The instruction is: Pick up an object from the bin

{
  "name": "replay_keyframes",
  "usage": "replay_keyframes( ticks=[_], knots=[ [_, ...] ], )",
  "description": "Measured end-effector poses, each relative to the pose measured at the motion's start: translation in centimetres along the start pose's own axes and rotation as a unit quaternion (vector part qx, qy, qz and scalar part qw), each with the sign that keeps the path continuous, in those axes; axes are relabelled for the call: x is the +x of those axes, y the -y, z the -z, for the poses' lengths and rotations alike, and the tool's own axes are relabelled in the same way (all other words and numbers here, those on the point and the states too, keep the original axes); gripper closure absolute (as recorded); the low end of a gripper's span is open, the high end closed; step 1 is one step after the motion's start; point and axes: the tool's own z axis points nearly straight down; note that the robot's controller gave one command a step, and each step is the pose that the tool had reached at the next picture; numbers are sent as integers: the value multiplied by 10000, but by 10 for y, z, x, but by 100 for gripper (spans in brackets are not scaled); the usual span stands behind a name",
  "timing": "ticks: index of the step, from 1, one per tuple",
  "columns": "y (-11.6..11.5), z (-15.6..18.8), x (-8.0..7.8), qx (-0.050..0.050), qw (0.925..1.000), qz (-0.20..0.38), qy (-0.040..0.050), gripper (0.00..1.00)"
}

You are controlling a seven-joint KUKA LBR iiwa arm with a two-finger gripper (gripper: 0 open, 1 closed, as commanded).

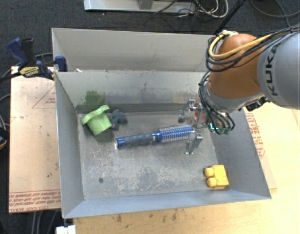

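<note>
Green plastic cup-shaped piece (97, 120) at left of grey metal bin (67, 130). Blue-handled brush with ribbed blue head (155, 137) lies mid-bin, long axis left-right, head end reaching the tool (191, 127). Tool fingers are apart, straddling that end, not clamped. Yellow block (216, 176) at lower right.

Low in the grey bin (140, 179): tool (189, 132), fingers spread wide, one each side of the bristly end of the blue brush (155, 137). Left of the brush, a green toy (96, 122) beside a dark lump (119, 117). Right of the brush, a yellow block (216, 176).
</note>
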Motion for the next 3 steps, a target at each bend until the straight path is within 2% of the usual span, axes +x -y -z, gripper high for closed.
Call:
replay_keyframes(
  ticks=[1,3],
  knots=[
    [-26,-111,-43,6,9989,456,53,0],
    [-27,-106,-46,4,9990,450,56,0]
  ],
)
